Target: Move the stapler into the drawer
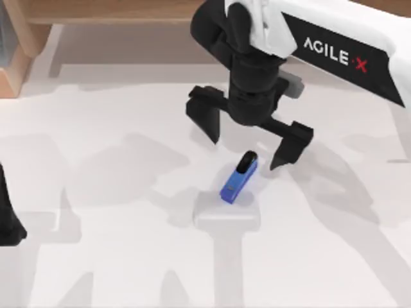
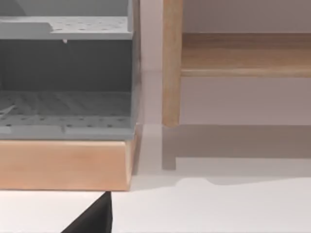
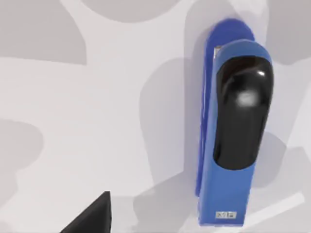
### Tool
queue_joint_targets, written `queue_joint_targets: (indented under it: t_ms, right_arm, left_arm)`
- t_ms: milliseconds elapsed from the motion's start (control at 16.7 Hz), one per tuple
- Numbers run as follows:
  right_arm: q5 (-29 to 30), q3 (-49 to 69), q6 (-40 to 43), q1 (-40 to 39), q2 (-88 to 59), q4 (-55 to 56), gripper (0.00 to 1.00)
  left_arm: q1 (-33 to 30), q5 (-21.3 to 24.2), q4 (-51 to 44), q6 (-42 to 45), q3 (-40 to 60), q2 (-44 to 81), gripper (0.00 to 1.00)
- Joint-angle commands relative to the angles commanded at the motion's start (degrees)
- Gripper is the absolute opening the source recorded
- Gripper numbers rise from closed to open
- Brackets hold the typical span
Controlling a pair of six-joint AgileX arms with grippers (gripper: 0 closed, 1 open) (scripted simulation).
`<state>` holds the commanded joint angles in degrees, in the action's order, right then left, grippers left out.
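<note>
The small blue stapler [image 1: 239, 178] with a black rounded top lies on the white table near the middle, its black end pointing toward the far side. My right gripper [image 1: 247, 149] hovers just beyond and above it, open wide, with one finger on either side of the stapler's black end and not touching it. In the right wrist view the stapler [image 3: 235, 131] lies close below, and one black fingertip [image 3: 92, 218] shows beside it. The grey drawer [image 2: 63, 111] with a wooden front appears in the left wrist view. My left arm [image 1: 9, 218] is parked at the table's left edge.
A wooden cabinet frame [image 1: 16, 61] runs along the far side and the far left corner. A low pale square patch [image 1: 226, 215] lies under the stapler's near end. A wooden upright [image 2: 171, 63] stands beside the drawer.
</note>
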<state>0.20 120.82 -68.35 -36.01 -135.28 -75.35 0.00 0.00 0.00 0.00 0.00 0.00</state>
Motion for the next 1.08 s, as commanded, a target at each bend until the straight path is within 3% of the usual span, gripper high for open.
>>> queue_joint_targets:
  t_ms: [360,720,1020,1080]
  right_arm:
    - [0.0,-1.1,0.1,0.1,-0.1,1.1,1.0]
    - [0.0,-10.0,-0.1,0.0,-2.3,12.7,1.0]
    - [0.0,-11.3,-0.1,-0.1,-2.7,14.0,1.0]
    - [0.0,-11.3,-0.1,-0.1,-2.7,14.0,0.92]
  left_arm:
    - [0.0,0.0,0.0,0.0,0.0,0.0,1.0]
    - [0.0,0.0,0.0,0.0,0.0,0.0,1.0]
    - [0.0,0.0,0.0,0.0,0.0,0.0,1.0]
    - [0.0,0.0,0.0,0.0,0.0,0.0,1.0]
